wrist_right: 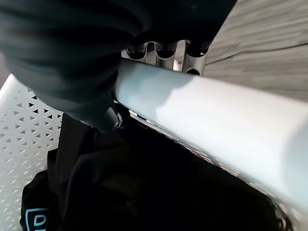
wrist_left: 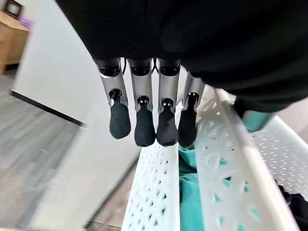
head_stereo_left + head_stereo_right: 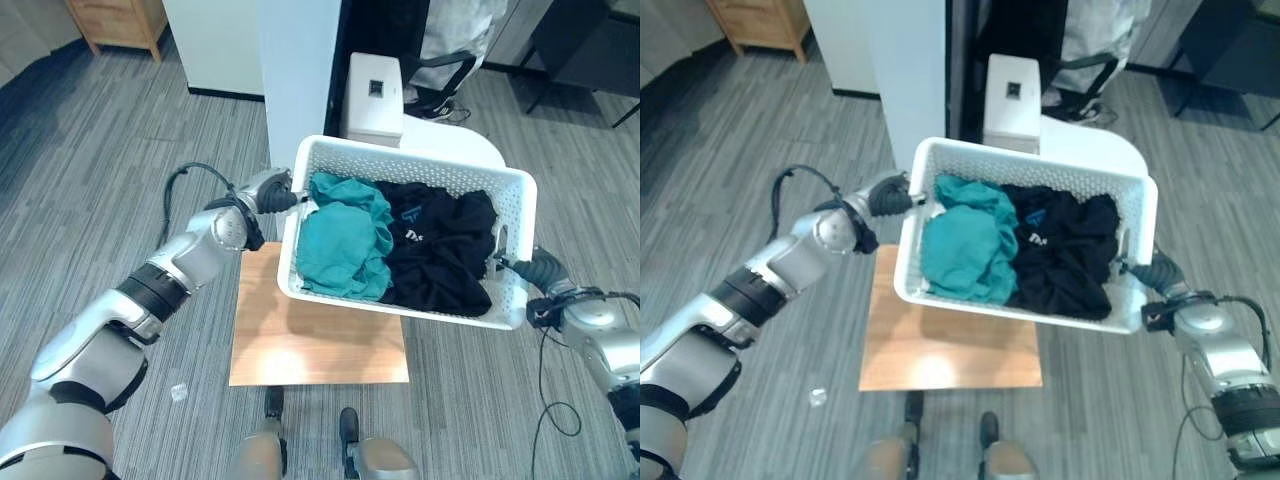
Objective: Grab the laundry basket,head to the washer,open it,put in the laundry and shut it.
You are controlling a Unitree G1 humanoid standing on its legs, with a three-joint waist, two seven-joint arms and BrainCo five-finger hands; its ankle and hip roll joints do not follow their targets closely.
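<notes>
Resting beneath everything else, one low wooden table [image 3: 300, 350] is being overhung by the one white laundry basket [image 3: 310, 290], which is being carried clear of its top between the two hands.

That basket is being held with its long axis running across the robot, from its left to its right, so each short end is being faced by one hand. At the left end, the left hand [image 3: 268, 194] is being closed over the rim, its thumb inside the basket; in the left wrist view its fingers [image 2: 144, 127] are being kept straight and side by side, hanging down the outside of the perforated wall. At the right end, the right hand [image 3: 535, 268] is being closed over the rim (the right wrist view is showing its fingers wrapped behind the thick white edge, the thumb tucked under on the inside).

Two garments are being carried inside: one black one [image 3: 440, 250] toward the right hand, and one smaller teal one [image 3: 340, 240] toward the left hand.

One white fixture [image 3: 373, 98], judged to be a toilet, is being faced straight ahead, beyond the basket's far long side.
</notes>
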